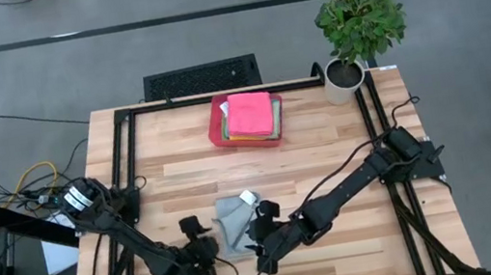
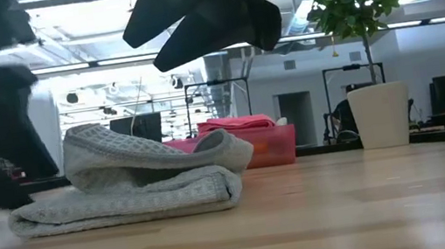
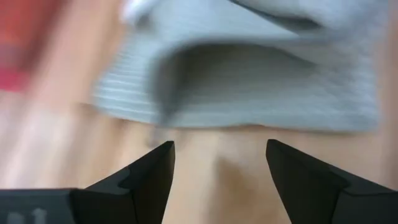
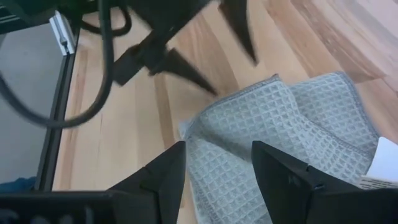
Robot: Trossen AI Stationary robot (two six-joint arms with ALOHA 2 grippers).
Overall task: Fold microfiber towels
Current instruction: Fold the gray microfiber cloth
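A grey microfiber towel [image 1: 231, 223] lies folded over in a loose bundle on the wooden table near its front edge, its lower layers flat on the wood [image 2: 128, 205]. A white label [image 4: 385, 163] shows at one corner. My left gripper [image 3: 221, 146] stands open just to the towel's left near side [image 1: 208, 249], with bare table between its fingers. My right gripper [image 4: 217, 146] is open and hovers above the towel's right side [image 1: 256, 245], clear of the cloth in the low view [image 2: 206, 12]. More towels, a pink one [image 1: 250, 112] on top, lie stacked in the red tray [image 1: 216, 130].
The red tray stands at the far middle of the table. A potted plant [image 1: 345, 74] stands at the far right corner. A black metal frame [image 1: 123, 165] runs along the table's edges. Bare wood lies between the tray and the grey towel.
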